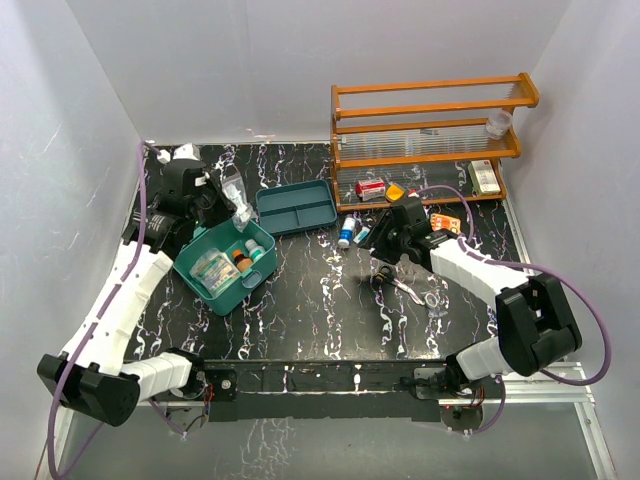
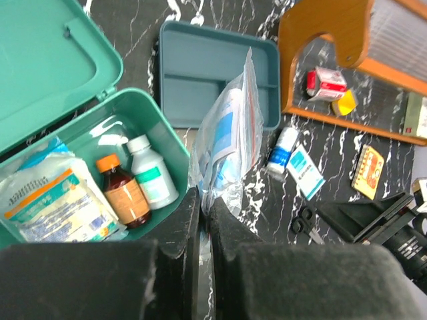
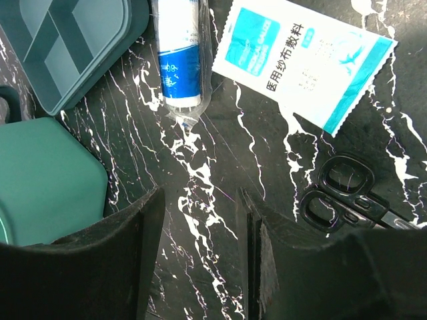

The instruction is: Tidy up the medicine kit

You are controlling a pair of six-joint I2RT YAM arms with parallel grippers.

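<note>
The medicine kit (image 1: 248, 287) sat open at the left of the worktop (image 1: 320, 310), with bottles and packets inside. The left gripper (image 2: 205, 203) was clamped tight on a clear plastic bag (image 2: 227, 133) by the kit's rim. The right gripper (image 3: 199, 213) hung half open near the scissors (image 3: 347, 197), holding nothing.

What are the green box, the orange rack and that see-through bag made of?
Medicine kit: moulded plastic, by its glossy teal walls and rounded corners. Rack: seemingly varnished wood, orange-brown with a soft sheen. Bag: thin clear plastic film, crinkled, contents showing through.
</note>
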